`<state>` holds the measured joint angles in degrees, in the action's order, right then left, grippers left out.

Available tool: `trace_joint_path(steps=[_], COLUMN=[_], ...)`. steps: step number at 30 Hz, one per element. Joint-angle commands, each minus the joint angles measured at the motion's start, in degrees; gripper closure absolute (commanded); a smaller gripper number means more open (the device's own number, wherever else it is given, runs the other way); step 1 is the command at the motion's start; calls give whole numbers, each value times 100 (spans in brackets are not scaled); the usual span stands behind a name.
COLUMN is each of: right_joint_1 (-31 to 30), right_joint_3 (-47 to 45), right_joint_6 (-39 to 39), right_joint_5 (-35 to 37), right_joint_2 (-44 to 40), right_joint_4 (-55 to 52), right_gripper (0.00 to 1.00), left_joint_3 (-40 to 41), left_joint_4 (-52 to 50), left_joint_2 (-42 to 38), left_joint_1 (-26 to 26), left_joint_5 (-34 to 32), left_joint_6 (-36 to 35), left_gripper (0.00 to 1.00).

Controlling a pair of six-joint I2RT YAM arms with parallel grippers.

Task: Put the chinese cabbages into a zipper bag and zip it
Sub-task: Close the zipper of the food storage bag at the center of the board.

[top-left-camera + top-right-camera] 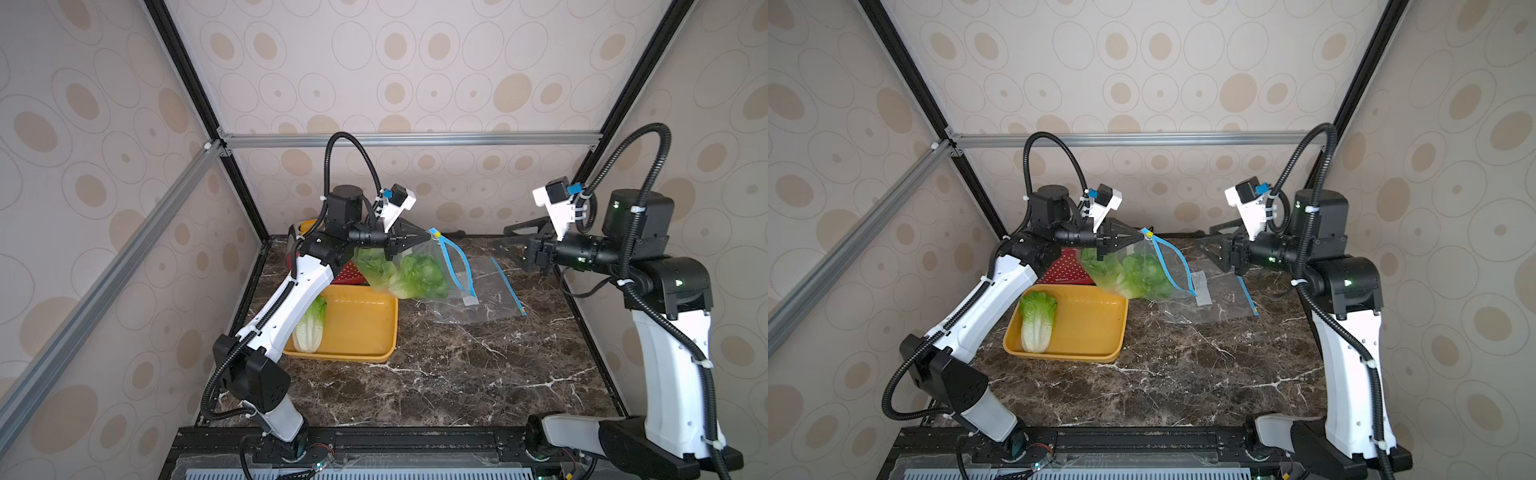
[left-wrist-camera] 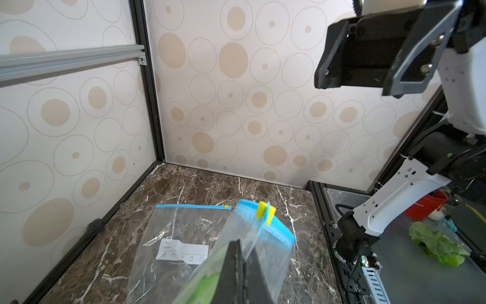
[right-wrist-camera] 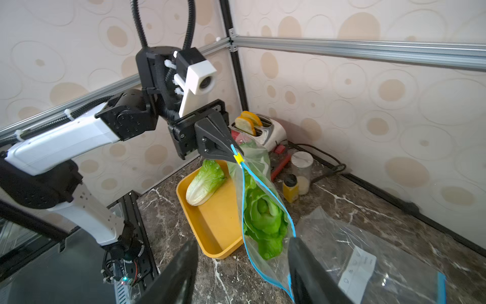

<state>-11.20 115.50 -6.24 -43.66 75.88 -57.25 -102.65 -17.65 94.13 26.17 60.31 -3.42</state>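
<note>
The left gripper (image 1: pixel 422 239), clamped on the slider corner of the zipper bag (image 1: pixel 438 255), hangs it with two chinese cabbages (image 1: pixel 417 276) inside, while the third cabbage (image 1: pixel 309 328) lies in the yellow tray (image 1: pixel 365 332) beneath the left arm, base toward the front, well apart from the open, empty right gripper (image 1: pixel 500 239).

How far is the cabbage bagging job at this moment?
Done: seemingly two leafy green cabbage heads sit inside the clear blue-zip plastic bag. In hand: the left gripper is shut on that bag's corner by the yellow slider; the right gripper is open. Left: zipping.
</note>
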Motion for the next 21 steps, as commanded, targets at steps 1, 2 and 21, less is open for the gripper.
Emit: trace_joint_path(steps=[1,2,21], right_joint_1=[-354,-435,-907], right_joint_3=[287,393,1479], right_joint_6=[-377,-458,-1104], right_joint_5=[33,-5,-988], right_joint_2=[418,556,1938], right_joint_4=[-209,-222,-424], right_gripper=[40,40,45], left_joint_3=[-421,-445,-857], left_joint_4=[-833,-905,-1113], left_joint_2=[-286,-305,-308], left_joint_1=[57,63,238], left_joint_5=[-182,-180,-82], left_joint_6=[-697,-723,-486], left_gripper=[100,100,100])
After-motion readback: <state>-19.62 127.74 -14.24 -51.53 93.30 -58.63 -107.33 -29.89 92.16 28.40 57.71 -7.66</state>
